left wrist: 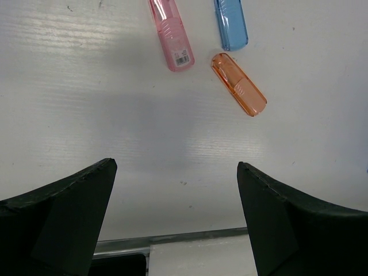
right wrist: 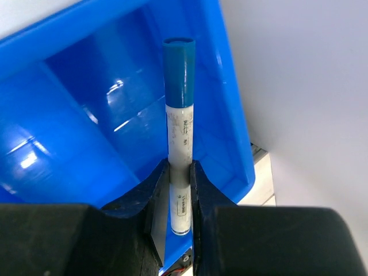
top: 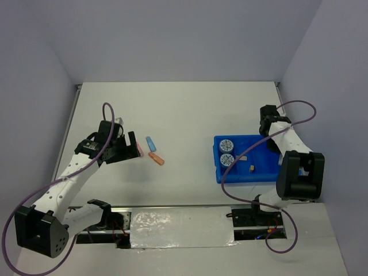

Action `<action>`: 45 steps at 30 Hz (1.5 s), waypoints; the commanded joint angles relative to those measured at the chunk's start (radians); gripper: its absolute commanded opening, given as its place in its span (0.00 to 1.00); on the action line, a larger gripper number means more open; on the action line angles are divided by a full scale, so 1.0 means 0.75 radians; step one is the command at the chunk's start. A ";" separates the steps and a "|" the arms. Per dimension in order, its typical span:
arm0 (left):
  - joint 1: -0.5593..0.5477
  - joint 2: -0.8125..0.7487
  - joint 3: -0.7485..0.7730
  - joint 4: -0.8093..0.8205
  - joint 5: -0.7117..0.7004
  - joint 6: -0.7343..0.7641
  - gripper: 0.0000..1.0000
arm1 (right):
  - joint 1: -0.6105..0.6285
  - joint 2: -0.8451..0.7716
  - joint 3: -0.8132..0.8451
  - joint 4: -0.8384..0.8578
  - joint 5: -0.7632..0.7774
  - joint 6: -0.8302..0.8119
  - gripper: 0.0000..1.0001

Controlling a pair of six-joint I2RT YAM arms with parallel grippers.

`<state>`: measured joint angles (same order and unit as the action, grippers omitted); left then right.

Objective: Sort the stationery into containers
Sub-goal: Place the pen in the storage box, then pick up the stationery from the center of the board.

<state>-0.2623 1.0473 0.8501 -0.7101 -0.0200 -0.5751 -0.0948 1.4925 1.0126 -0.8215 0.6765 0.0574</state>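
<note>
Tray [right wrist: 69, 115] bright blue. Pen [right wrist: 180, 123] white w/ blue cap. Rolls [top: 226, 145] blue-white patterned. Pink bar [left wrist: 171, 35] w/ white barcode label, lt-blue bar [left wrist: 231, 24], orange bar [left wrist: 238, 84], all see-through. Surface [left wrist: 86, 103] white.

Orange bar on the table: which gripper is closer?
Left. The left gripper hovers open just short of the orange bar, near the pink bar and blue bar. The right gripper is far across the table at the blue tray, shut on the pen.
</note>
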 commanded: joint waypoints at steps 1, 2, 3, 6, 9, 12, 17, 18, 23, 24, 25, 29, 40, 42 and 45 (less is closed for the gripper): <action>0.008 0.000 -0.004 0.053 0.016 0.028 0.99 | -0.039 -0.043 -0.029 0.034 0.031 -0.001 0.18; 0.008 0.000 -0.007 0.055 0.016 0.030 0.99 | -0.037 -0.039 -0.033 0.040 0.035 0.003 0.20; 0.008 -0.002 -0.005 0.055 0.016 0.030 0.99 | -0.041 -0.037 -0.037 0.040 0.035 0.005 0.21; 0.010 -0.004 -0.007 0.055 0.014 0.026 0.99 | -0.041 -0.020 -0.023 0.018 0.033 0.030 0.26; 0.012 -0.006 -0.004 0.055 0.008 0.026 0.99 | -0.043 -0.026 0.000 0.001 0.012 0.034 0.44; 0.014 0.000 0.000 0.057 0.002 0.024 1.00 | -0.043 -0.053 0.018 -0.001 -0.012 0.026 0.58; 0.018 0.031 0.018 0.053 -0.028 0.012 0.99 | -0.041 -0.086 0.102 -0.054 -0.041 0.042 0.59; 0.018 0.045 0.030 0.047 -0.047 -0.004 0.99 | -0.039 -0.092 0.140 -0.089 -0.067 0.062 0.59; 0.018 0.168 0.106 0.051 -0.086 -0.094 0.99 | 0.097 -0.237 0.439 -0.173 -0.294 0.203 0.67; 0.016 0.239 0.134 0.051 -0.098 -0.113 0.99 | 0.187 -0.272 0.533 -0.179 -0.327 0.222 0.75; 0.016 0.282 0.147 0.055 -0.116 -0.129 0.99 | 0.222 -0.274 0.596 -0.219 -0.416 0.259 0.78; 0.008 0.489 0.222 0.063 -0.188 -0.223 0.99 | 0.431 -0.211 0.838 -0.322 -0.550 0.308 0.99; -0.045 0.970 0.411 0.041 -0.384 -0.295 0.95 | 0.648 -0.460 0.699 -0.287 -0.816 0.335 0.96; -0.051 0.996 0.405 0.085 -0.378 -0.299 0.94 | 0.650 -0.503 0.677 -0.299 -0.836 0.312 0.95; -0.061 1.037 0.407 0.076 -0.378 -0.327 0.86 | 0.650 -0.540 0.644 -0.324 -0.845 0.263 0.94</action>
<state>-0.2989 1.7897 1.1404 -0.6559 -0.2710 -0.7891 0.3866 1.1286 1.5135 -1.0420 0.0792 0.2928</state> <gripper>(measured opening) 0.882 0.942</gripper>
